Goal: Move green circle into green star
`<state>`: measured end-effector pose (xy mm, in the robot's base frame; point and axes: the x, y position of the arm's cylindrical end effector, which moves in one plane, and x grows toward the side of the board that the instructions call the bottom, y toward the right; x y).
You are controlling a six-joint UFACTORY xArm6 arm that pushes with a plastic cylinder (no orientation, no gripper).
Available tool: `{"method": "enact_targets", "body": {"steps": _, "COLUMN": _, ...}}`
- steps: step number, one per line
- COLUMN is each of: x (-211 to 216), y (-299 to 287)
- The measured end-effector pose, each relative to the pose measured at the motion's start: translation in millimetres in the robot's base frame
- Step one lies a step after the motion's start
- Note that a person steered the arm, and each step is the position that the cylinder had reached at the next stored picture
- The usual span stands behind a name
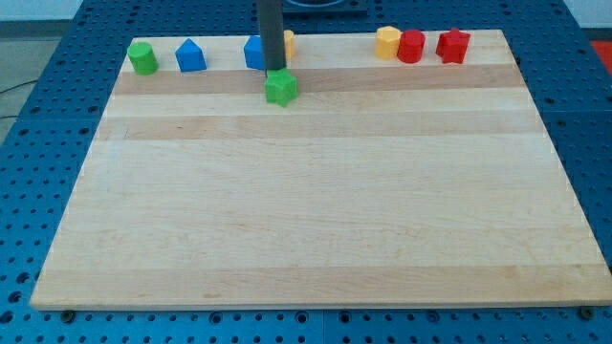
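Near the board's (316, 191) top edge, my tip (273, 71) is pressed against the green star (281, 89); a yellow block (288, 43) is half hidden behind the rod, and the green circle (143, 57) is seen at the top left corner.

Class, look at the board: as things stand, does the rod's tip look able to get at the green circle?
Probably yes. My tip sits at the green star, far from the green circle at the view's top left. Two blue blocks stand between them in the top row, but the bare board below leaves a way round.

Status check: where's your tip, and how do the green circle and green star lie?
My tip at green star's top edge. Green circle far off at view's top left. Two blue blocks sit between them.
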<state>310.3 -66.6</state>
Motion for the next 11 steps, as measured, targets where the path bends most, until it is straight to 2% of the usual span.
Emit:
{"method": "enact_targets", "body": {"steps": 1, "x": 68, "y": 16}}
{"method": "enact_targets", "body": {"steps": 2, "x": 86, "y": 16}}
{"method": "enact_targets", "body": {"steps": 3, "x": 60, "y": -55}}
{"method": "enact_targets", "body": {"steps": 4, "x": 39, "y": -160}}
{"method": "enact_targets", "body": {"steps": 5, "x": -4, "y": -212}}
{"method": "enact_targets", "body": {"steps": 6, "x": -40, "y": -237}}
{"method": "enact_targets", "body": {"steps": 8, "x": -79, "y": -222}}
{"method": "enact_targets", "body": {"steps": 9, "x": -68, "y": -205}}
{"method": "enact_targets", "body": {"steps": 10, "x": -94, "y": -207}}
{"method": "enact_targets", "body": {"steps": 11, "x": -92, "y": -195}}
